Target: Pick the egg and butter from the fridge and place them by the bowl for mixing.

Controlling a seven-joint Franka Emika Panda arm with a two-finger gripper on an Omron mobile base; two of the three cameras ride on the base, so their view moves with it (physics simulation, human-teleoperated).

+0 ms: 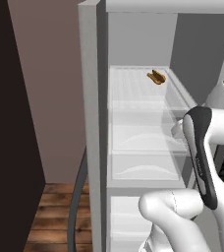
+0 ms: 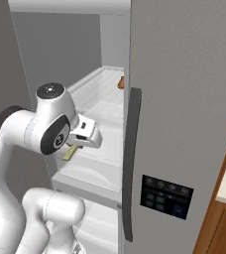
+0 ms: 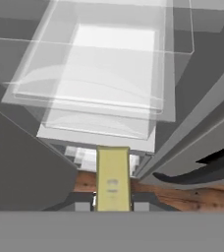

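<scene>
Item: thin olive-yellow butter stick (image 3: pixel 113 178), pinched in the two-finger claw (image 3: pixel 113 205), at the tall grey fridge (image 2: pixel 184 99) with white translucent shelves (image 1: pixel 143 106). Orange-brown hot-dog item (image 1: pixel 156 77) beyond the claw. Outstanding: carrying butter to bowl; egg.

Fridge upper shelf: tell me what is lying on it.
An orange-brown hot-dog-shaped item lies near the back of the fridge's upper shelf. No egg shows there. The arm covers part of the shelves below.

An orange-brown hot-dog-shaped item (image 1: pixel 156 77) is lying on an upper shelf; wooden floorboards (image 1: pixel 55 216) are showing below.
</scene>
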